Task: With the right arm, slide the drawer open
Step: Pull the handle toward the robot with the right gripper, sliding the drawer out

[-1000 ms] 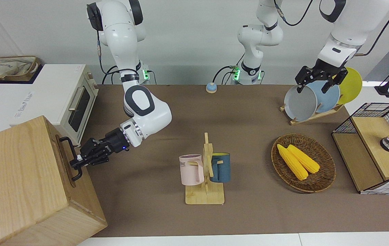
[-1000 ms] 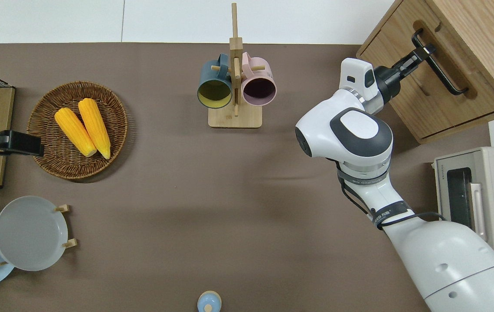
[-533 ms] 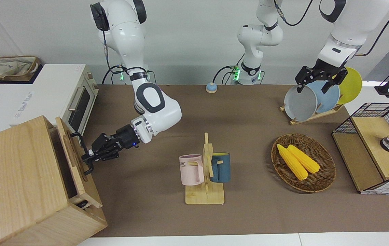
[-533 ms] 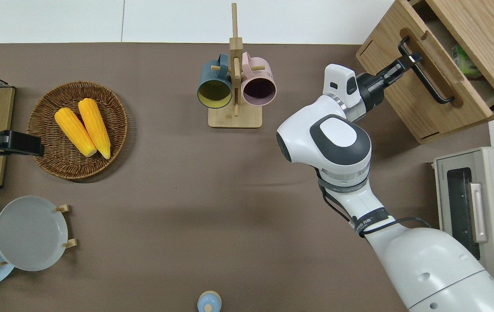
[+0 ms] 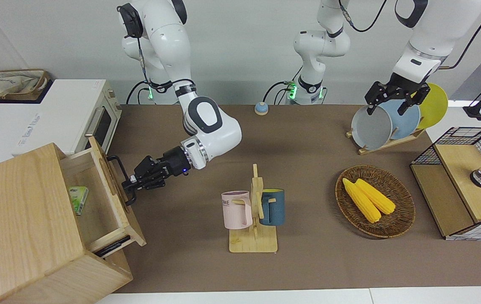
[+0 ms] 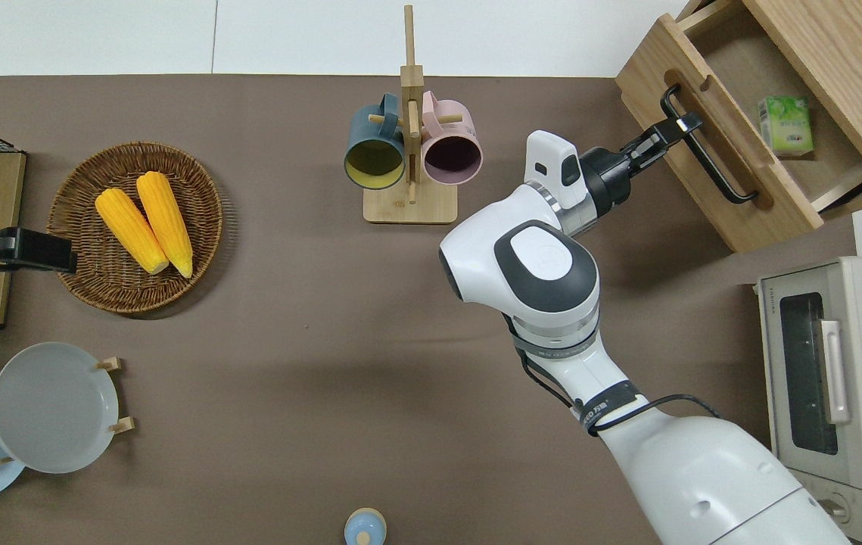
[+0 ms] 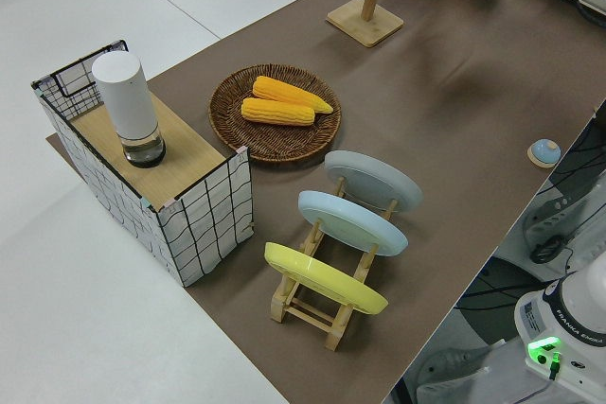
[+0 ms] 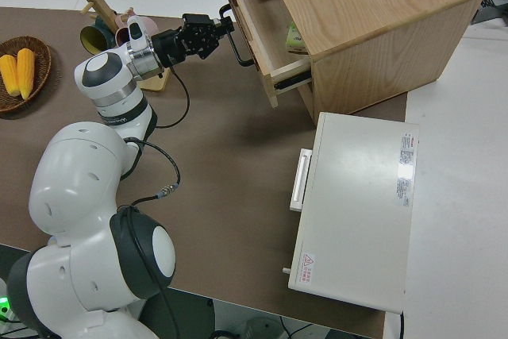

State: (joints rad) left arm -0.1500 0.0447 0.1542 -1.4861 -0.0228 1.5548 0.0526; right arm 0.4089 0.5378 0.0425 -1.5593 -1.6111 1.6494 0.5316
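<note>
The drawer (image 5: 112, 192) of the big pale wooden box (image 5: 16, 219) stands well pulled out toward the middle of the table. My right gripper (image 5: 129, 184) is shut on the drawer's black loop handle (image 5: 118, 169). The overhead view shows the gripper (image 6: 674, 129) on the end of the handle (image 6: 711, 155) that is farther from the robots. The drawer (image 6: 711, 113) holds a small green carton (image 6: 785, 125). The right side view shows the same grip (image 8: 220, 28) on the drawer (image 8: 248, 13). My left arm is parked, its gripper (image 5: 386, 110) open.
A white toaster oven (image 5: 84, 122) stands beside the box, nearer to the robots. A mug rack (image 5: 255, 211) with two mugs stands mid-table. A wicker basket (image 5: 405, 219) with corn, a plate rack (image 5: 386, 145) and a wire-mesh cabinet (image 5: 464, 181) are toward the left arm's end.
The drawer was shut one second ago. My right gripper has drawn the handle toward the middle of the table, and the drawer has slid out, baring the green carton inside.
</note>
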